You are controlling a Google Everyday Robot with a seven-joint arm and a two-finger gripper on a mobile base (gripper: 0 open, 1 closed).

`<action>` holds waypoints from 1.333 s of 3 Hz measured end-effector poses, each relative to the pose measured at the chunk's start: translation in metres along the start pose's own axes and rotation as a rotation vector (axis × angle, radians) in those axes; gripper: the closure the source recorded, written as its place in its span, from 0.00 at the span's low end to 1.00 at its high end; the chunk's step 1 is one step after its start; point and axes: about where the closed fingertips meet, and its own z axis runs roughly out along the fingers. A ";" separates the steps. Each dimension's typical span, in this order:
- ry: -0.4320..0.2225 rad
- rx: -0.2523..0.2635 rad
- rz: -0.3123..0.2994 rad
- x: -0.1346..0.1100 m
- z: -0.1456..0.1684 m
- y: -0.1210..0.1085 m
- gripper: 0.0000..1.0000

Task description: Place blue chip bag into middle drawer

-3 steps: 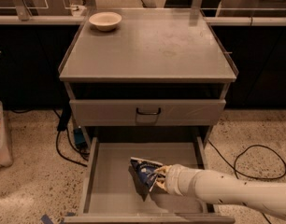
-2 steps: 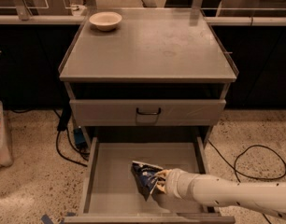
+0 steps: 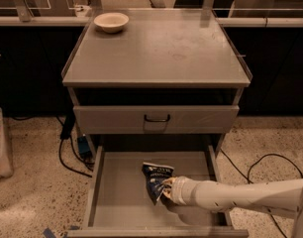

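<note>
The blue chip bag is a crinkled dark-blue foil bag with white lettering, held inside the open middle drawer, low over its grey floor right of centre. My gripper reaches in from the right on a white arm and is shut on the bag's right edge. The drawer is pulled out wide below the closed top drawer front with its black handle.
A cream bowl sits at the back left of the grey cabinet top. Black cables trail on the speckled floor at both sides. A pale bin stands at the far left.
The arm has shifted slightly with the bag, which now sits a little lower and further back in the drawer. The grip is unchanged.
</note>
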 end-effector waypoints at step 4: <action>0.000 0.000 0.001 0.000 0.001 0.000 0.12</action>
